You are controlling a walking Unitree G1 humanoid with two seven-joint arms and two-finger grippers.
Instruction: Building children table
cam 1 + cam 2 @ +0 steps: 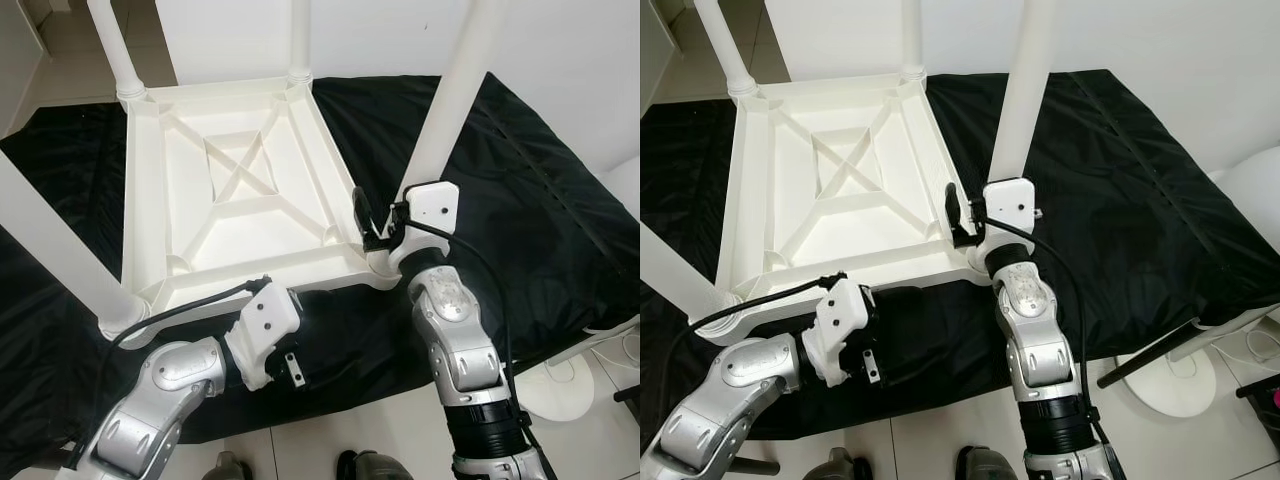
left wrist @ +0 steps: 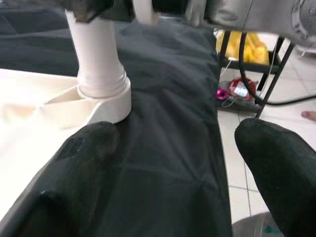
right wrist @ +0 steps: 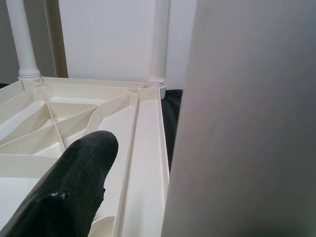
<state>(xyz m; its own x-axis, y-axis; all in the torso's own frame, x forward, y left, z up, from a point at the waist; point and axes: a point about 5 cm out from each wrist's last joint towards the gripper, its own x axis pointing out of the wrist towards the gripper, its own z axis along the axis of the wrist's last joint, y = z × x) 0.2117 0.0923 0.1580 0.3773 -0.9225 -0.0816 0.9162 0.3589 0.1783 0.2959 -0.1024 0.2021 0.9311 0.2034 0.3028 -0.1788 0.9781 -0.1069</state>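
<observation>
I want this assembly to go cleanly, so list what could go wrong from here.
1. The right gripper sits low on the near right leg; a sideways push might lever it crooked in its corner socket.
2. The upturned tabletop lies on a loose black cloth and may slide.
3. The left gripper, open beside the rim, could nudge it.

No readable text, label, brand, number or sign appears on anything in these views.
</observation>
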